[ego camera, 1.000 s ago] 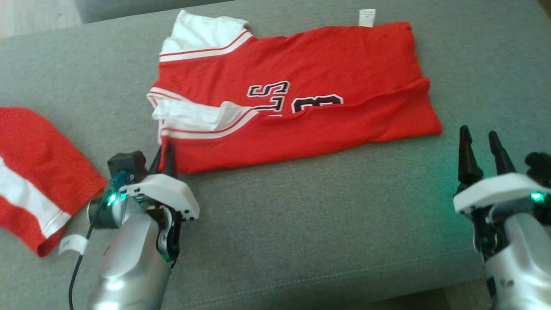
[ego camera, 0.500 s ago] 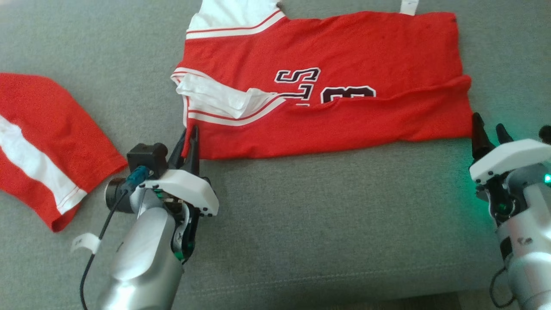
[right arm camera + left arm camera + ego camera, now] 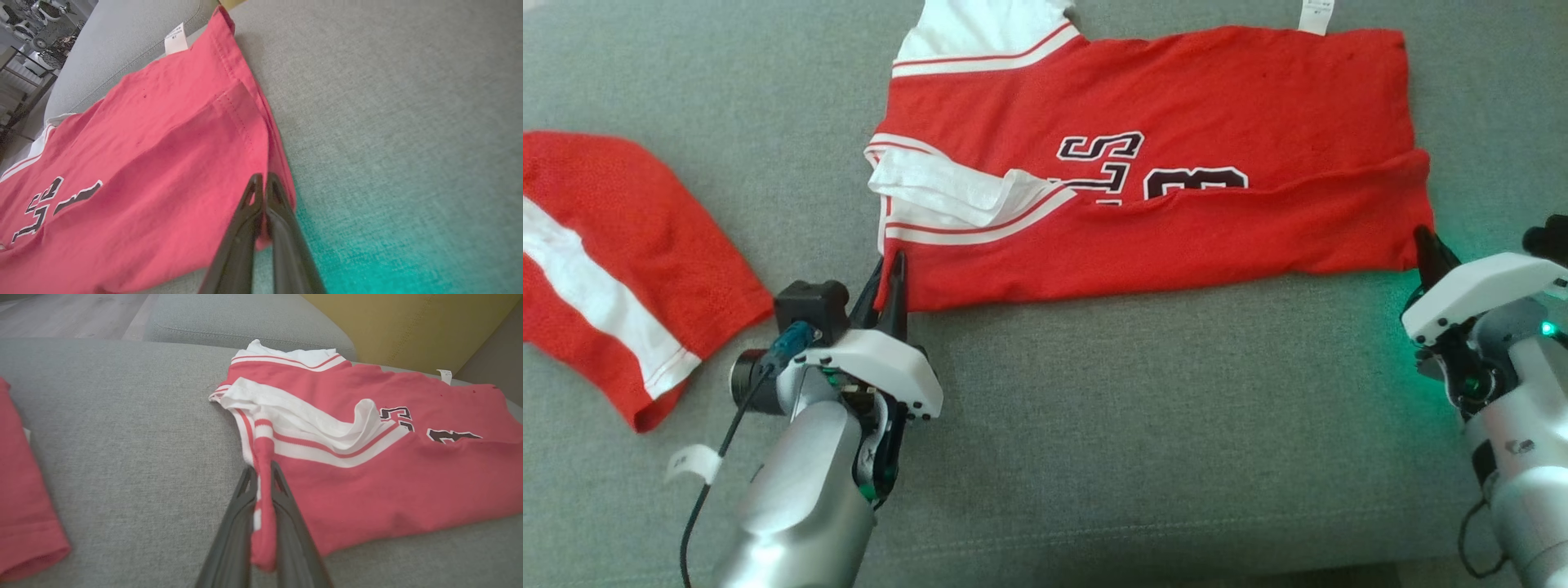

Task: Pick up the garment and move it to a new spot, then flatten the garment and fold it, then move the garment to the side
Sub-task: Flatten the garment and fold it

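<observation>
Head view, red jersey (image 3: 1176,106) flat toward the grey cushion's (image 3: 1135,425) far edge, black "S" readable, white tag (image 3: 1315,15) illegible, left wrist view, your left gripper (image 3: 261,477) jaws clenched on its striped corner, right wrist view, your right gripper (image 3: 261,185) jaws closing at its hem corner.

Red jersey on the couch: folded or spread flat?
Folded lengthwise: on the jersey, the near flap laps over the front, covering the lower part of the print. Left gripper pinches its near left corner, and right gripper is closing at its near right corner.

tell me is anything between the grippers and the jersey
Nothing visible. The left gripper is shut on the jersey at its near left corner, the right gripper closing at its near right corner.
</observation>
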